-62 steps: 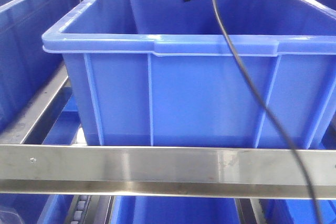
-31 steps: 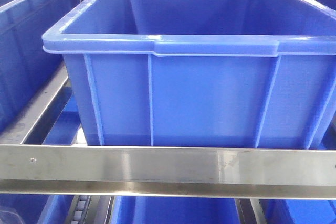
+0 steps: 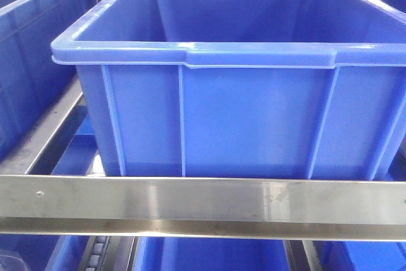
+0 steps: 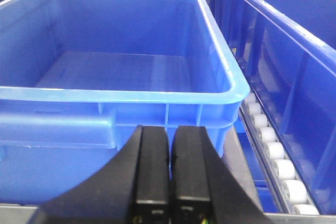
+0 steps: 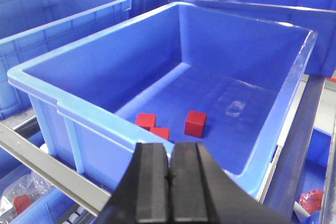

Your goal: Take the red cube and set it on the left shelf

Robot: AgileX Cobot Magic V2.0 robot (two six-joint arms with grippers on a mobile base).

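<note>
Gone from the front view is the dark arm and its trailing black cable, which a second ago hung over the back of the big blue crate (image 3: 228, 93); that crate now stands alone behind the steel front bar (image 3: 203, 200) of the left shelf, with nothing else shifted.

Seen from the right wrist, three red cubes lie on the floor of a blue crate (image 5: 294, 108). One red cube (image 5: 195, 123) stands apart toward the crate's middle; two others (image 5: 146, 120) (image 5: 160, 132) sit touching each other just beside it, nearer the crate's front wall. The right gripper (image 5: 169, 174) hovers outside that front wall, its fingers pressed together on nothing. The left gripper (image 4: 169, 145) is likewise pressed together and empty, facing a crate (image 4: 220, 61) whose floor is bare, with white roller rails (image 4: 273, 150) beside it.

Judging by its plain faces and sharp edges, the cube is probably rigid, light and not fragile, though smooth sides could slip under a weak pinch. The lone cube looks the easiest to take: fingers spread, lowered over it, closing on two opposite flat faces, where no neighbour blocks a finger.
</note>
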